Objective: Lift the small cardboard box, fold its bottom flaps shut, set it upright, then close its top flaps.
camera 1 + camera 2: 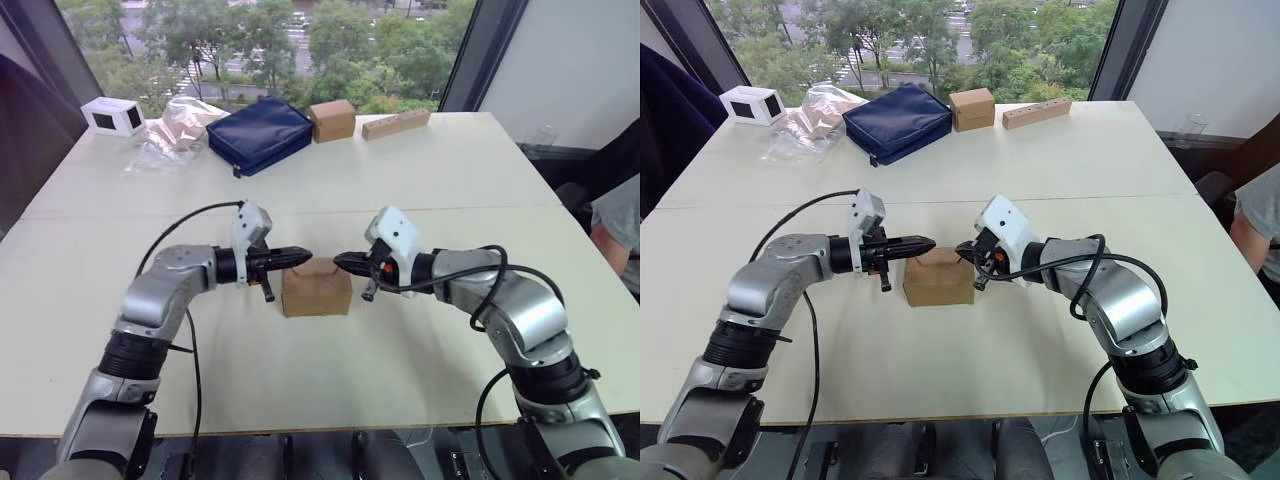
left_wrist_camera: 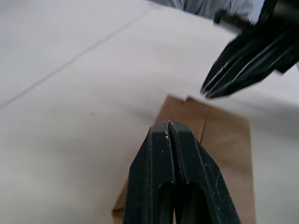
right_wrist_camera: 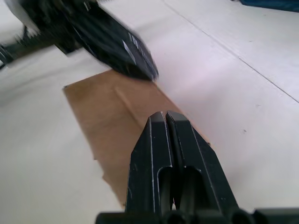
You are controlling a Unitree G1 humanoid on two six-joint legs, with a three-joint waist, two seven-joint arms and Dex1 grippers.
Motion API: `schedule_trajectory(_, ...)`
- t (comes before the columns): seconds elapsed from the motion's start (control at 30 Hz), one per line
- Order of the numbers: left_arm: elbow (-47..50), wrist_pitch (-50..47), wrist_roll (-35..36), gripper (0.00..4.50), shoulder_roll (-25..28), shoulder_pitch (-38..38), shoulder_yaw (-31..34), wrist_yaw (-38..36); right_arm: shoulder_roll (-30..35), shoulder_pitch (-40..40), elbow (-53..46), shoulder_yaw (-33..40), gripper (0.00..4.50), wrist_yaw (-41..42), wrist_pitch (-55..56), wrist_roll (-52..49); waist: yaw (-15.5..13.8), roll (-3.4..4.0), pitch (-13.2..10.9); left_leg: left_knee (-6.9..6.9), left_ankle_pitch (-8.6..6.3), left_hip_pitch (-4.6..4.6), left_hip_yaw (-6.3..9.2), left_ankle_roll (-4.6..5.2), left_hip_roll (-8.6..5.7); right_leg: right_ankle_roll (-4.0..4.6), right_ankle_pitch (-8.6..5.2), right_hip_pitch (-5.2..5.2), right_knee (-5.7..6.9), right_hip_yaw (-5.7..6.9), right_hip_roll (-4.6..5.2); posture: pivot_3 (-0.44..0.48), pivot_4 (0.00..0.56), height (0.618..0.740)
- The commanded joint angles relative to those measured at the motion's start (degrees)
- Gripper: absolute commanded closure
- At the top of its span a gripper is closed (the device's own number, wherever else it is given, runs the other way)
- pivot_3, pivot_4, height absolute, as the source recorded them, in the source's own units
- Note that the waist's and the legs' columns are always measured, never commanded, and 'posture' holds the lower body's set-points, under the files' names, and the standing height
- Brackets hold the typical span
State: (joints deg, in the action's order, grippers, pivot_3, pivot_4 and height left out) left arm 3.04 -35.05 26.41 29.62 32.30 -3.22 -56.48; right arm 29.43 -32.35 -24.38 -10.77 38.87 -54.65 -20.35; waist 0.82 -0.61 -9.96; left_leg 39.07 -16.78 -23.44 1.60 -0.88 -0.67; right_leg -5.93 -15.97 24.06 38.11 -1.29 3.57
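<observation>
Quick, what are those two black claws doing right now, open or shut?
Left gripper: shut, holding nothing, above the small cardboard box.
Right gripper: shut, holding nothing, above the same box.

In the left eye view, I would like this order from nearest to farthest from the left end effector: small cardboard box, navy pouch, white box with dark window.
From the left end effector:
1. Small cardboard box, directly below its tips.
2. Navy pouch, far side, middle.
3. White box with dark window, far left corner.

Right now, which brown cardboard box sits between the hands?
The small cardboard box at table centre, flanked by left hand and right hand; the other brown box sits beside the navy pouch.
</observation>
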Motion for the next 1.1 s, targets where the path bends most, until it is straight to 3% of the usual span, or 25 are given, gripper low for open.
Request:
schedule_trajectory(0.03, 3.27, -1.04, 0.91, 4.46, 0.90, 0.18, 1.28, 1.16, -0.88, -1.82, 0.43, -0.88, 4.50, -0.35, 2.88, 0.75, 0.00, 0.00, 0.00, 0.00, 0.00, 0.00, 0.00, 0.00, 0.00, 0.00, 0.00, 0.00, 0.00, 0.00, 0.00, 0.000, 0.150, 0.740)
schedule_trajectory(0.3, 6.09, -0.05, -1.64, 4.46, 2.14, -3.18, -2.20, 2.15, -1.12, -1.75, 1.40, -4.74, 4.50, -0.01, 4.93, 2.27, -0.08, 0.00, 0.00, -0.01, 0.00, 0.00, -0.01, 0.00, -0.01, 0.00, 0.00, 0.00, -0.01, 0.00, 0.01, 0.000, 0.150, 0.740)
schedule_trajectory(0.53, 3.13, 4.03, -5.72, 4.46, 1.63, -4.41, -5.55, 2.00, 1.40, -1.38, 3.19, -11.27, 4.50, -0.14, 9.75, 9.27, -0.09, 0.00, 0.00, -0.01, 0.00, 0.00, -0.01, -0.01, -0.01, 0.00, 0.00, 0.00, -0.01, 0.00, 0.01, 0.000, 0.150, 0.740)
schedule_trajectory(0.77, 2.46, 5.03, -6.30, 4.46, 1.61, -4.63, -5.74, 1.54, 0.79, -0.71, 3.95, -11.02, 4.50, -0.02, 9.99, 10.40, -0.07, 0.00, 0.00, 0.00, 0.00, 0.00, -0.01, -0.01, 0.00, 0.00, 0.00, 0.00, -0.01, 0.00, 0.00, 0.000, 0.150, 0.740)
schedule_trajectory(0.87, 2.86, 5.53, -4.95, 4.46, 0.12, -4.48, -3.60, 3.12, -0.43, -0.14, 4.38, -8.85, 4.50, -0.06, 11.57, 9.25, -0.11, 0.00, 0.00, -0.01, 0.00, 0.00, -0.01, 0.00, 0.00, 0.00, 0.00, -0.01, -0.01, 0.00, 0.00, 0.000, 0.150, 0.740)
schedule_trajectory(0.93, 4.56, 6.88, -0.14, 4.46, -2.65, -3.97, 3.92, 6.79, -4.52, 1.01, 3.65, -0.79, 4.50, -0.01, 18.86, 3.88, -0.13, -0.01, 0.00, 0.00, 0.00, 0.00, -0.01, 0.00, -0.01, 0.00, 0.00, -0.01, -0.01, 0.00, 0.01, 0.000, 0.150, 0.740)
schedule_trajectory(1.0, 7.00, 2.29, 3.44, 4.46, -1.80, -4.07, 8.51, 8.72, -5.49, 1.70, 2.18, 5.48, 4.50, 1.20, 21.40, -0.42, -0.11, -0.04, -0.03, 0.00, 0.00, -0.01, -0.01, -0.01, 0.02, 0.00, 0.00, 0.01, -0.02, 0.00, 0.01, 0.000, 0.150, 0.740)
schedule_trajectory(1.1, 9.28, -3.21, 6.80, 4.46, 1.97, -5.75, 10.27, 6.99, -5.33, 2.51, 0.78, 10.61, 4.50, 1.47, 19.19, -5.26, 0.06, -0.01, -0.01, -0.01, 0.00, -0.02, -0.01, 0.00, 0.05, 0.00, 0.00, 0.03, -0.01, -0.01, 0.00, 0.000, 0.150, 0.740)
